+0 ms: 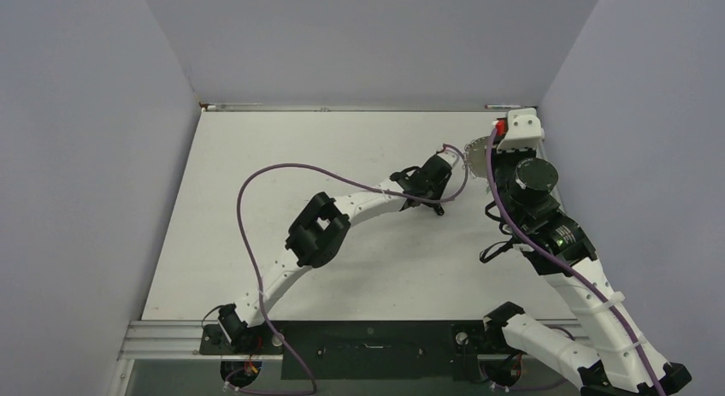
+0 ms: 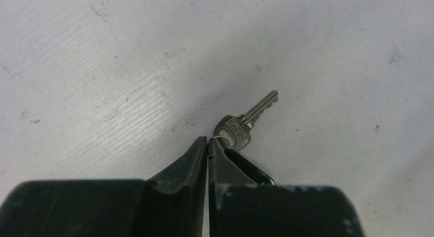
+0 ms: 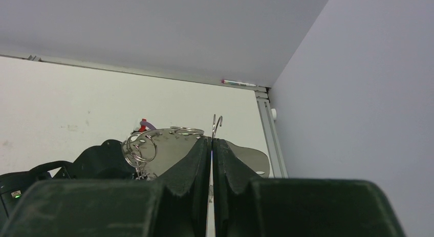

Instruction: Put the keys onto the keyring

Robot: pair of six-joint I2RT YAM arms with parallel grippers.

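The key [image 2: 245, 122] lies on the table [image 2: 102, 68]: light, stiff, slippery, best taken by its head. The left gripper [image 2: 207, 142], stretched low over mid-table, is clenched on the small ring [image 2: 219, 139] there. The right gripper [image 3: 212, 142], raised near the far right corner, pinches the keyring [image 3: 213, 127] wire.

Walls [image 1: 85, 156] hem the table [image 1: 256, 139]; right arm [image 1: 547, 233] crowds its far right corner; left arm reaches across the left half to mid-table.

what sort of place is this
Most likely a robot test cell in a lab: a white table boxed in by plain grey walls, with a left arm and right arm bolted at its near edge.
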